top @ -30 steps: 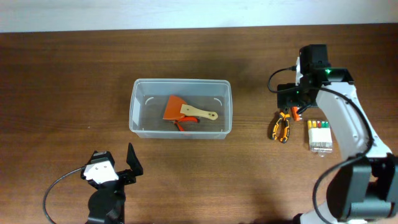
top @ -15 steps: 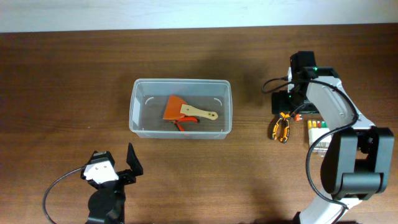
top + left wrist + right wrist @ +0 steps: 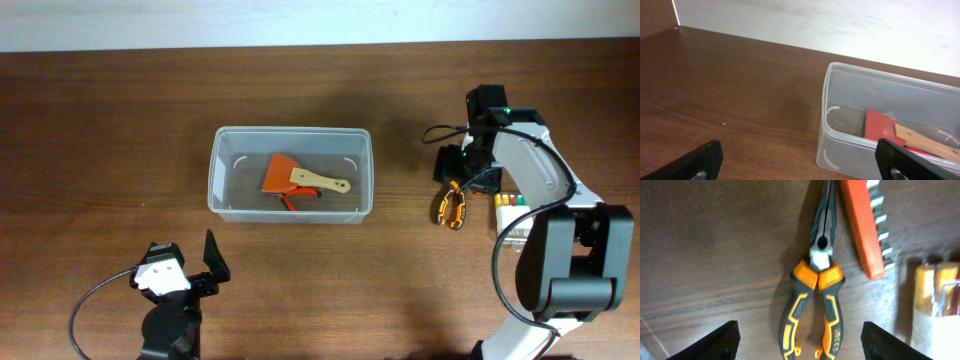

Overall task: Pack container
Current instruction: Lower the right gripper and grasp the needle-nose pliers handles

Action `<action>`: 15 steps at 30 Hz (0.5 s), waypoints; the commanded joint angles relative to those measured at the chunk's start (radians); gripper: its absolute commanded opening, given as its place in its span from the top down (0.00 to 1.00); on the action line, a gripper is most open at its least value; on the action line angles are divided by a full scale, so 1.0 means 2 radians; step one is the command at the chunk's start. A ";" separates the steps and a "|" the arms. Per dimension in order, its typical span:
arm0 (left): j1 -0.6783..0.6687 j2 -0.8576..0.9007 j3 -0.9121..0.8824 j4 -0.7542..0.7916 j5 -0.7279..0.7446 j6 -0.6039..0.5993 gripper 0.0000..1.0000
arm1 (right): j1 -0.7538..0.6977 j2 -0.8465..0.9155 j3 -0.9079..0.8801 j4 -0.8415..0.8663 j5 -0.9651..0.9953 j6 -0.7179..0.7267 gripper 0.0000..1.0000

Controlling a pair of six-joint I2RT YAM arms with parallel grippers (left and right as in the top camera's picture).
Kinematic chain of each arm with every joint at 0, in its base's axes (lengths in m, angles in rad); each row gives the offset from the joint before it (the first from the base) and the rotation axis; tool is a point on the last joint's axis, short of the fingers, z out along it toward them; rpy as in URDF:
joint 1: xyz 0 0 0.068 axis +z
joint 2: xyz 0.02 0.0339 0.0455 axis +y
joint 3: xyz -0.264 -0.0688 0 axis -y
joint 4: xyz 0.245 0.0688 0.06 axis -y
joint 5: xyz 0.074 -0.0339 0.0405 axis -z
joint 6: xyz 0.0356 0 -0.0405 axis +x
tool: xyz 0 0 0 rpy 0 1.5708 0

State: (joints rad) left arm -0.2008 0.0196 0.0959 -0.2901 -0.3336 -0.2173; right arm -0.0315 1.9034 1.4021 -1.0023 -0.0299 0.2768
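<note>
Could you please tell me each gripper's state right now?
Left gripper: open, empty.
Right gripper: open, fingers above the pliers, not gripping.

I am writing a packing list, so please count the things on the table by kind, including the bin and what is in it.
container: 1
scraper, lying in the container: 1
pliers: 1
orange bit strip: 1
small clear case of coloured bits: 1
Total: 5
A red piece under the scraper is mostly hidden, so it is not counted.
</note>
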 commanded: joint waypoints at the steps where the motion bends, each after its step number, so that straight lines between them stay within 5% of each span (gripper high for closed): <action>1: -0.002 -0.003 -0.001 -0.001 -0.002 0.004 0.01 | -0.004 0.008 -0.004 -0.011 -0.014 0.031 0.22; 15: -0.002 -0.003 -0.001 -0.001 -0.002 0.004 0.01 | 0.022 0.008 -0.077 0.032 -0.033 0.064 0.30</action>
State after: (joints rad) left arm -0.2008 0.0196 0.0959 -0.2901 -0.3336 -0.2173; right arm -0.0154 1.9034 1.2945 -0.9634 -0.0807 0.3706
